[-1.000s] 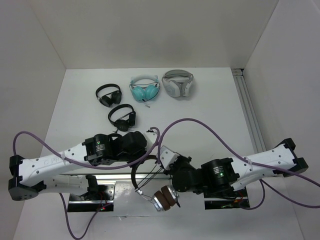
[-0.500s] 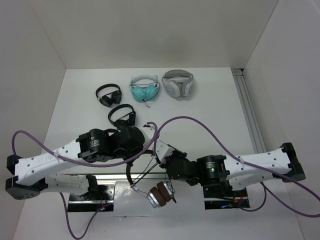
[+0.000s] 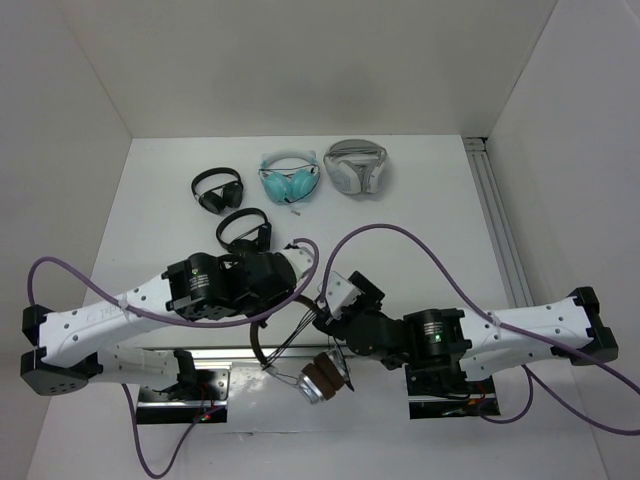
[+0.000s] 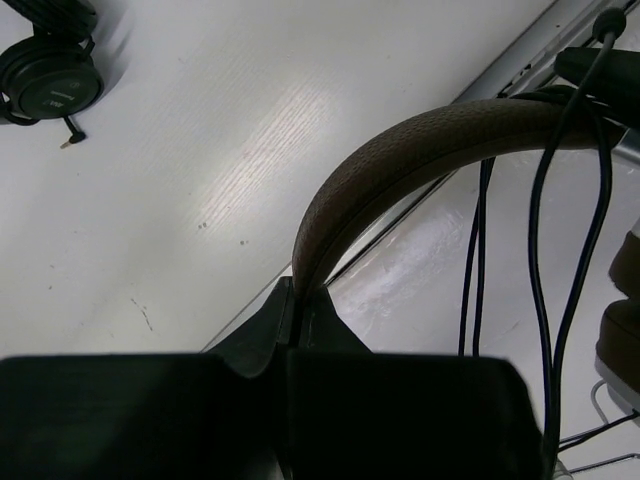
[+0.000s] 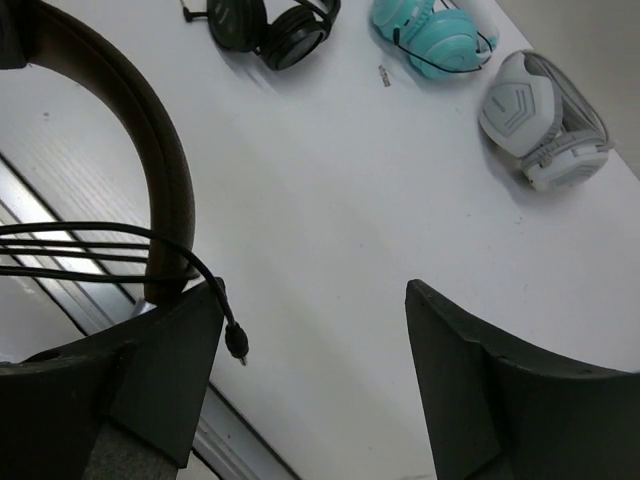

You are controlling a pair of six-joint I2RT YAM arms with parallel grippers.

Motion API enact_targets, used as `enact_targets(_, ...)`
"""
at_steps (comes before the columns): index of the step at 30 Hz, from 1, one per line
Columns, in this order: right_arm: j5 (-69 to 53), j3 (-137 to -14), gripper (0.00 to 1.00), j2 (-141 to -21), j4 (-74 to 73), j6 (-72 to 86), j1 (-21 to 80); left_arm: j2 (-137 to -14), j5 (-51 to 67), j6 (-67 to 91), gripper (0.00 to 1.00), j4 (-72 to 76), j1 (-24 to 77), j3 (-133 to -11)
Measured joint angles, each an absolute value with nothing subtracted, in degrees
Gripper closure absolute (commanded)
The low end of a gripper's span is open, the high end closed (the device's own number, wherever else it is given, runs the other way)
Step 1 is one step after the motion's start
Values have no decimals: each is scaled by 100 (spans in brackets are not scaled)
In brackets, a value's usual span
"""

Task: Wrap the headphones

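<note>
Left gripper (image 4: 300, 300) is clamping the brown headband of the headphones (image 4: 420, 150) near the middle, holding the pair above the near edge of the table (image 5: 380, 200), with the ear cups (image 3: 322, 380) hanging toward the arm bases. Right gripper (image 5: 310, 375) is standing wide open beside the band, pinching nothing, its fingers well apart.

The cable (image 4: 478, 260) is running in about 4 strands across the arc of the headband, so the winding is looking well along. The plug (image 5: 237, 346) is dangling free just beside 1 finger of the right gripper, with a short loose tail behind it. By my reading, what is remaining is to catch that tail, lay the last turn, secure the plug and set the pair down.

Farther back (well apart from the work) 2 black pairs (image 3: 217, 188), a teal pair (image 3: 290, 178) and a white-grey pair (image 3: 355, 165) are lying on the table, not involved.
</note>
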State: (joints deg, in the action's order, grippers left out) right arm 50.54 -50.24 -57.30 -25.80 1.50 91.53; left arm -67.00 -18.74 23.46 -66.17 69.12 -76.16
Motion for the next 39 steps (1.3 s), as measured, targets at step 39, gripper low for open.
enact_targets(39,5822,-5251,1,-5572,-3159,659,8908,-6272,631,1815,100,-5730,4831,-6904)
